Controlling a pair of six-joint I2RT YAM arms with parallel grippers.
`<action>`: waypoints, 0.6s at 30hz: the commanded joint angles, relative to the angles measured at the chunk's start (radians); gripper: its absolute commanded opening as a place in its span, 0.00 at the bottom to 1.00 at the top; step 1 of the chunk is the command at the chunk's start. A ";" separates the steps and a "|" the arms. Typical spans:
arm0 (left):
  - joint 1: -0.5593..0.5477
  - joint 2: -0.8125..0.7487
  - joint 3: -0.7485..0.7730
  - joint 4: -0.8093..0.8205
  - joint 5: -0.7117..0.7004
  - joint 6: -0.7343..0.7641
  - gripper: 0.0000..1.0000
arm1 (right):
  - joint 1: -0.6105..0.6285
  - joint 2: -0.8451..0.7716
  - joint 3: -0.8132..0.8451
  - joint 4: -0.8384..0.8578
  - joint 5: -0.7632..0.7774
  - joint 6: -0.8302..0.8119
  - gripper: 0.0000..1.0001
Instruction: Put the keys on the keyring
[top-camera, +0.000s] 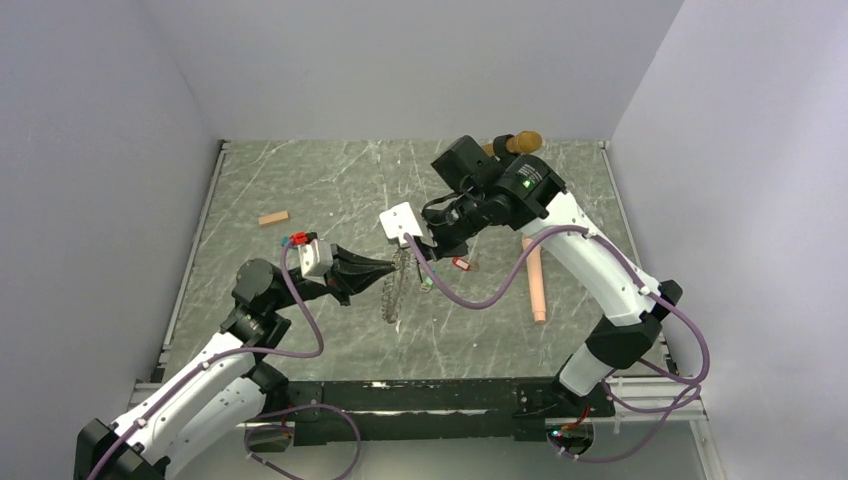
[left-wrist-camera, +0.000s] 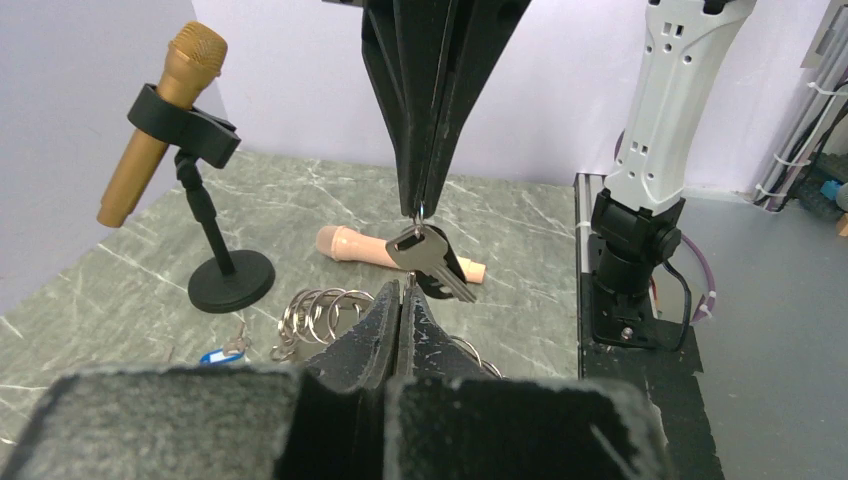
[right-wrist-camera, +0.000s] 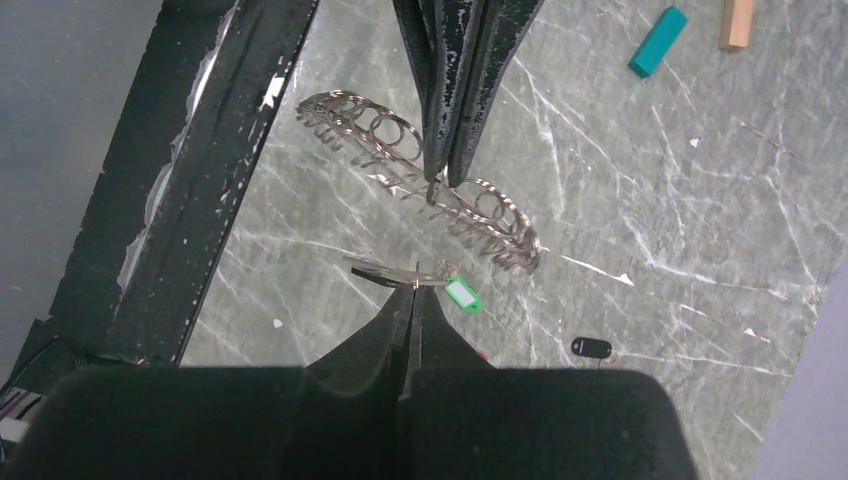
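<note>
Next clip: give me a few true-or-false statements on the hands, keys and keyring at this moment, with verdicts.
1. The left hand is shut on the keyring. True.
2. The right hand is open and empty. False: it is shut on a key with a black tag.
3. A key with a blue tag lies on the table. True.
4. The gold microphone lies flat on the table. False: it is clipped in its stand, tilted.
</note>
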 joint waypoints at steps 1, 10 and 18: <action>0.006 -0.022 0.024 0.023 -0.041 0.031 0.00 | 0.012 0.006 0.031 -0.011 0.025 0.024 0.00; 0.005 -0.016 0.043 -0.005 -0.042 0.056 0.00 | 0.024 0.036 0.070 0.006 0.047 0.054 0.00; 0.005 -0.002 0.045 0.016 -0.027 0.057 0.00 | 0.038 0.049 0.074 0.018 0.055 0.068 0.00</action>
